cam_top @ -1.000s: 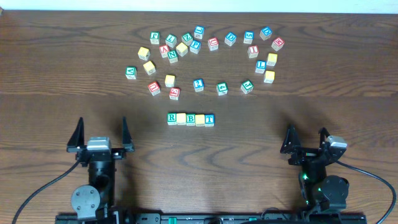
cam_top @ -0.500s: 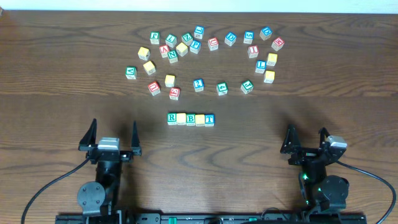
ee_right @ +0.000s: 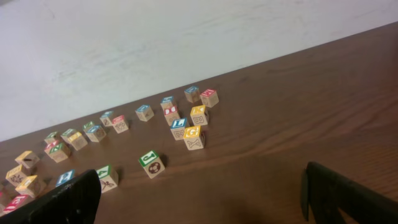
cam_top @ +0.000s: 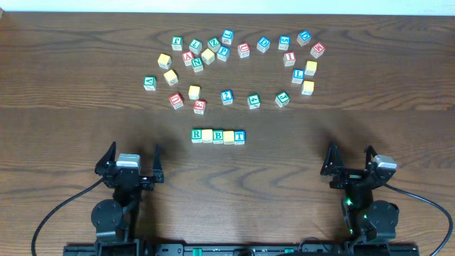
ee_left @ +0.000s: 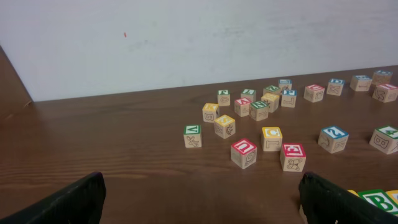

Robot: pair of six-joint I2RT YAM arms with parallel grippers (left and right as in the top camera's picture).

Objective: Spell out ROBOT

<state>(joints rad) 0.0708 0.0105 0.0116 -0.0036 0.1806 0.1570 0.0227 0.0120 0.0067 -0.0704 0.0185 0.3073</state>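
One camera above, two low at the wrists

The overhead view looks straight down on the whole table (cam_top: 71, 78) from well above, with the arms (cam_top: 114, 213) at its lower edge and a strip of pale wall (cam_top: 227, 4) at the top. The left wrist view sits low, near the tabletop, and faces level across it towards the wall, with the fingers (ee_left: 65, 202) of the left pincer (cam_top: 133, 153) in its bottom corners. The right wrist view is just as low but rolled, so the wall line slants, and the right pincer (cam_top: 350, 153) frames it likewise. All three views share the loose cubes (cam_top: 234, 67)
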